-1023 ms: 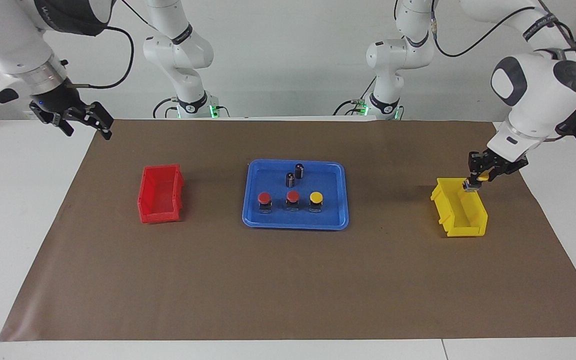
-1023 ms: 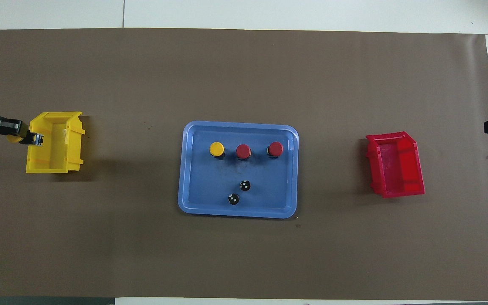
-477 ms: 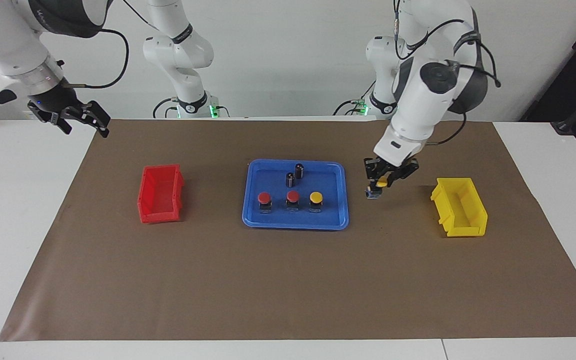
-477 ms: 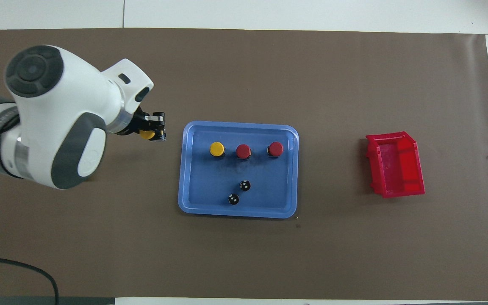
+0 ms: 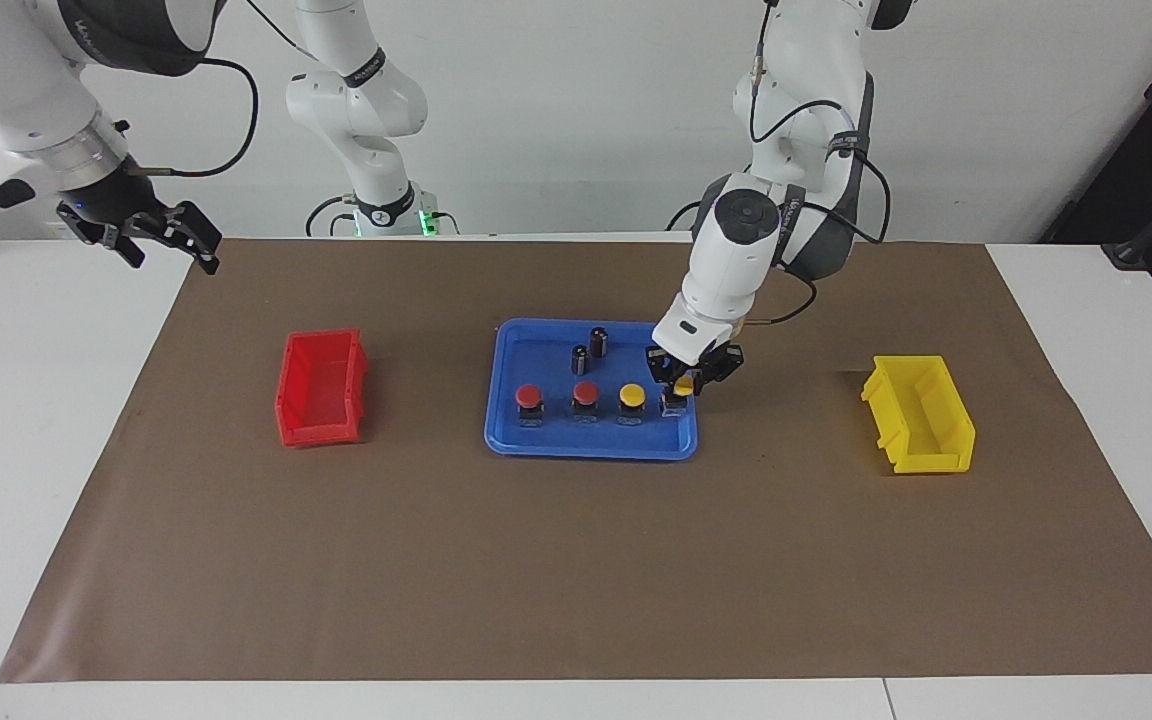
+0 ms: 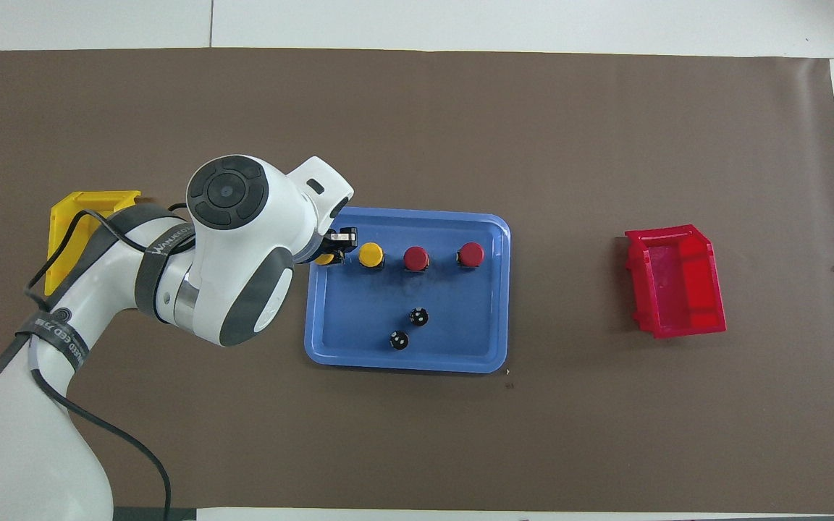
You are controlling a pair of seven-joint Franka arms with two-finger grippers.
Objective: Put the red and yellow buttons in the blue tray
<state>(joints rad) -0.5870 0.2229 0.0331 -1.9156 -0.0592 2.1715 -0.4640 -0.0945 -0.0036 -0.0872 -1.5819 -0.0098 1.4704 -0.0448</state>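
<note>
Blue tray (image 5: 536, 440) at mid-table holds two red buttons (image 5: 529, 397), one yellow button (image 5: 632, 396) and two dark cylinders (image 5: 598, 341). Left gripper (image 5: 681, 385) is clenched on a second yellow button (image 5: 683, 386) over the tray's edge toward the yellow bin (image 5: 921, 415). Right gripper (image 5: 151, 235) waits, fingers spread, off the mat's corner near the red bin (image 5: 321, 388).

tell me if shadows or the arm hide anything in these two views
Overhead view: the left arm covers part of the yellow bin and most of the yellow button in the left gripper. Facing view: only soft shadows beside the bins; the blue tray is evenly lit.
</note>
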